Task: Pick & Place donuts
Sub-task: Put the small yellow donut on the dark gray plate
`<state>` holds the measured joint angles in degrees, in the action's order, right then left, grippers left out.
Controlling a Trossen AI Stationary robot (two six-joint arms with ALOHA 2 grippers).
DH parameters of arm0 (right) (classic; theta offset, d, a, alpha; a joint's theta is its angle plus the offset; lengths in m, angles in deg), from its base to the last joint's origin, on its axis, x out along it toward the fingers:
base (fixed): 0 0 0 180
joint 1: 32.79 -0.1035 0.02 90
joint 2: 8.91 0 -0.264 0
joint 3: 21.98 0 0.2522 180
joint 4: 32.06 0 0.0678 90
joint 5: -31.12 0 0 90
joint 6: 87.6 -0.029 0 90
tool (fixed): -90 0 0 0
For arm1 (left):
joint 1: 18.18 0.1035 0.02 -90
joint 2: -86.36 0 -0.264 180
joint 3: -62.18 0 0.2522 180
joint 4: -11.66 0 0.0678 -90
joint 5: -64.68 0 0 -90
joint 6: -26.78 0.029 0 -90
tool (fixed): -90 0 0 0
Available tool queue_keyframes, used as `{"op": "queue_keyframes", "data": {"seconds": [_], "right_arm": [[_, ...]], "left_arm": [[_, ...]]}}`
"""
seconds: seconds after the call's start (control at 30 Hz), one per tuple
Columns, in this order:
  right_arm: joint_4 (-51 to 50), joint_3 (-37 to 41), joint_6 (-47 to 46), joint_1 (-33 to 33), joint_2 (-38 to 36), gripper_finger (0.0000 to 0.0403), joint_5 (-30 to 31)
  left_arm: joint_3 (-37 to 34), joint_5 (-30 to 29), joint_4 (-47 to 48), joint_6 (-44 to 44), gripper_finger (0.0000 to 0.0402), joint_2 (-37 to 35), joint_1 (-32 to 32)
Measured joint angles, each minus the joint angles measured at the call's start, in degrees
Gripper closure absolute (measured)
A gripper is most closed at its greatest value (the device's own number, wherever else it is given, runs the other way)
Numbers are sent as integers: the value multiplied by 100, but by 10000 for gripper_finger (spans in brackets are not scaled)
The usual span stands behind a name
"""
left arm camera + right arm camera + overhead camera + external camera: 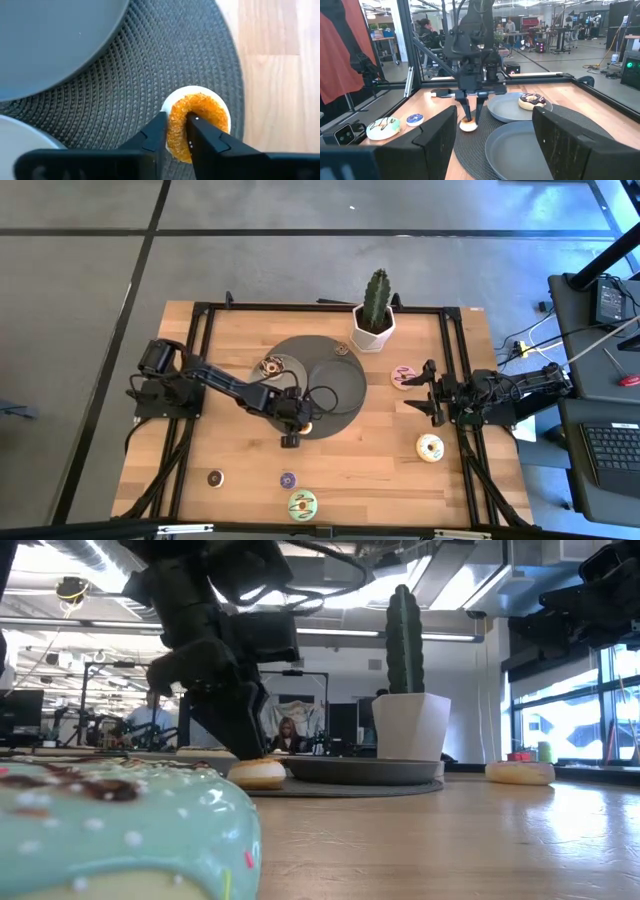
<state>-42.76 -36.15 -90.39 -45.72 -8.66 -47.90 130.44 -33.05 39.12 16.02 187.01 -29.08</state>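
On the woven mat's (pixel 300 405) edge, at about 6 o'clock from the larger grey plate (pixel 335 385), lies the orange donut (pixel 197 122). The left gripper (pixel 296 423) stands directly over it, pointing down. In the left wrist view one finger (pixel 155 137) sits outside the ring and the other (pixel 205 140) sits in or over the hole, so one wall of the donut lies between the jaws. The jaws are narrowed around that wall; whether they bear on it firmly cannot be told. The donut rests on the mat, not lifted.

Governing relation: the donut is under the claw, with its centre offset to the right of the jaws in the left wrist view. The ring has no long axis, so wrist rotation is not critical.

The right gripper (pixel 425 392) waits at 3 o'clock of the mat, jaws spread wide, holding nothing, beside a pink donut (pixel 404 375).
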Motion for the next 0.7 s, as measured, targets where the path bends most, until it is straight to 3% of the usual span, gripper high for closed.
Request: {"op": "queue_keyframes", "data": {"seconds": [0.23,0.43,0.6,0.7], "right_arm": [[-3,0,3,0,1,144,0],[-2,0,7,0,0,144,2],[0,0,16,0,0,144,2],[-2,0,26,0,0,144,2]], "left_arm": [[446,187,451,66,394,-253,316],[1190,-7,442,105,384,-262,933],[1415,-384,338,280,387,-224,1522],[1419,-122,223,312,393,-224,1817]]}}
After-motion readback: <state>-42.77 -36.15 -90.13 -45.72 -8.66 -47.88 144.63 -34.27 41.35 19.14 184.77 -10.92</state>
